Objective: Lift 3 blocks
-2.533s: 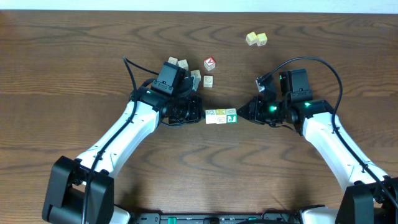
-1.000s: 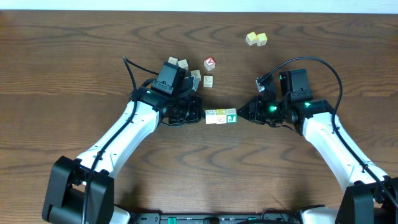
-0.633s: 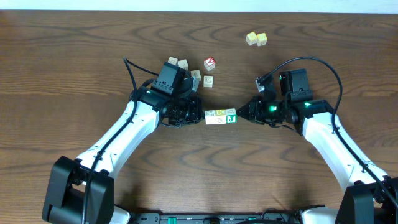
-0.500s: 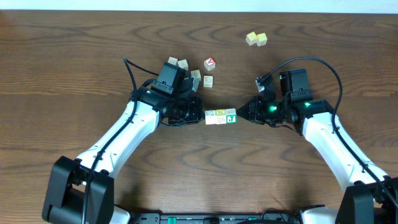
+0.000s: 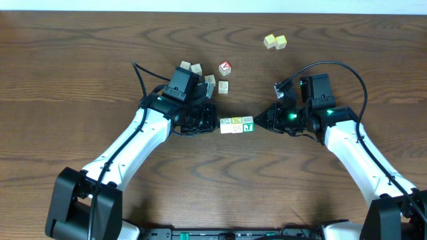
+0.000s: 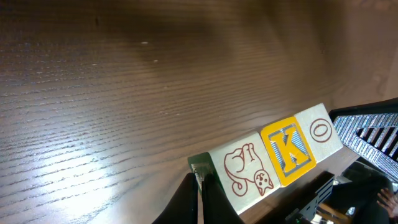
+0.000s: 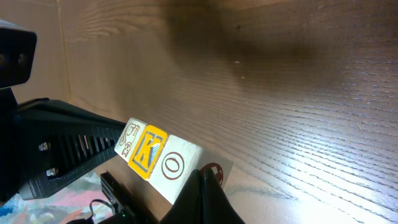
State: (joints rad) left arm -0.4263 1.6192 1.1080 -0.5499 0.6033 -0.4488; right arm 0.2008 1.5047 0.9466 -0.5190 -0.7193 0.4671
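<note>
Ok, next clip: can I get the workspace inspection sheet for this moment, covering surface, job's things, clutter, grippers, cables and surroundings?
Surface: dark wood-grain table, no marks seen.
Job's things: row of three blocks squeezed end to end between the two grippers, yellow K block in the middle; it is held up off the table.
Clutter: red-faced cube with whitish cubes near the left arm; pair of pale yellow cubes farther back.
Grippers: left gripper shut, tip against the row's left end; right gripper shut, tip against the J end.
Cables: black cable looping over the right arm.
Surroundings: a person's hand and colourful items beyond the table.
</note>
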